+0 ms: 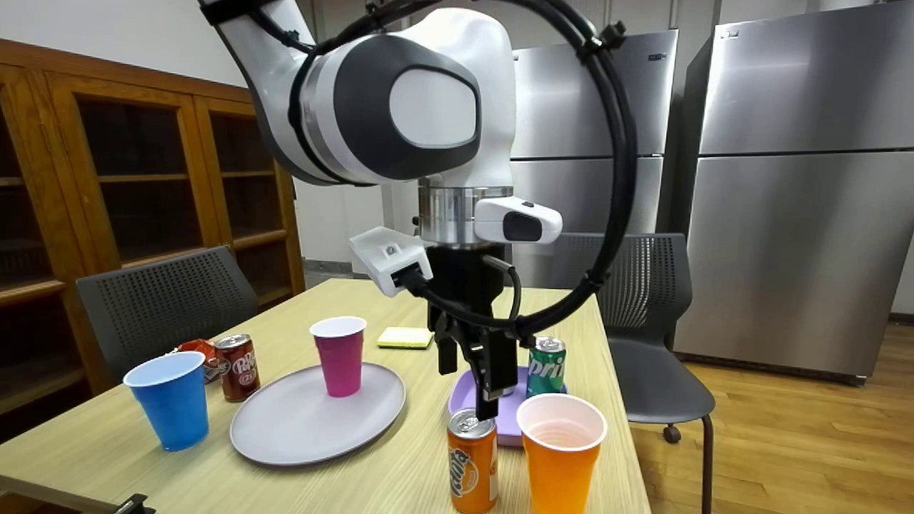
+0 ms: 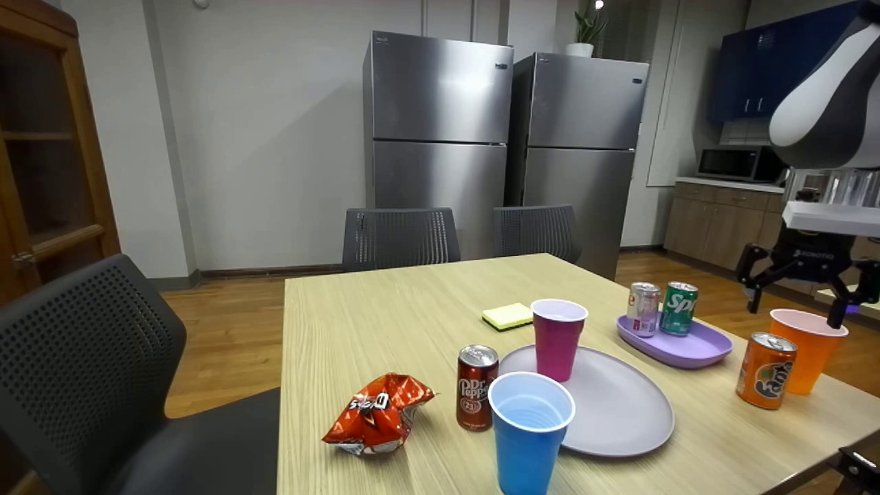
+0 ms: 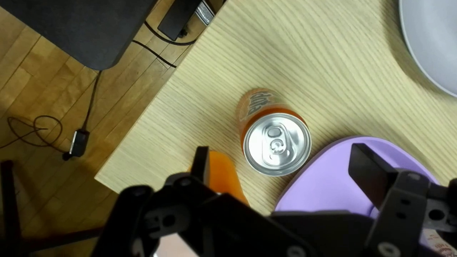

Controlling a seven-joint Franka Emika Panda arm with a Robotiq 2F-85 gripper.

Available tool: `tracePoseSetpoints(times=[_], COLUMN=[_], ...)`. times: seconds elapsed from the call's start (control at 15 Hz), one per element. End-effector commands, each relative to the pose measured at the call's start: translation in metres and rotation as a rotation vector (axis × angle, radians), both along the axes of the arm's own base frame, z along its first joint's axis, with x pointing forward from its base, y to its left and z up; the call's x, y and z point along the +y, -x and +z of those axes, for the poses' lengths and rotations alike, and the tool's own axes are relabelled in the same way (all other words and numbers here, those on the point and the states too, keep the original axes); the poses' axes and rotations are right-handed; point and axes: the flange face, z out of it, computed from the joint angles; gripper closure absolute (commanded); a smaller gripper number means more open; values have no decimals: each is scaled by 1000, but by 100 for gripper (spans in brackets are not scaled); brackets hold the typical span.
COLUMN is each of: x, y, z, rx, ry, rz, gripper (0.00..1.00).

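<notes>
1. The room is mostly bright. In an exterior view, a tiny light (image 2: 599, 4) shines near the top.
2. White glare sits on the silver fridge (image 2: 440, 86) doors.
3. A soft, slanted shadow lies on the wall (image 2: 275, 151).
4. In the wrist view, the surface (image 3: 303, 53) is well lit, but the floor (image 3: 121, 110) is dimmer.
5. The orange can (image 3: 275, 135) has a shiny top and a soft shadow beside it.
6. The end effector (image 3: 280, 160) looks very dark and a bit blurry up close.
7. The wooden cabinet (image 2: 86, 151) leans at the picture's edge, and it is too dark inside to be sure what is there.
</notes>
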Motion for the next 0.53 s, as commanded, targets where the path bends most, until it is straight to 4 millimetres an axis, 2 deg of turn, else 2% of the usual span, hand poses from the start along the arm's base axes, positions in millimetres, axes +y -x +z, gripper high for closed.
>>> tracePoseSetpoints(times=[0.0, 0.47], x=[5, 7], y=[-6, -19], z=[-9, -33], rx=[0, 18], ry=[27, 38], rz=[-20, -45], gripper=[0, 0])
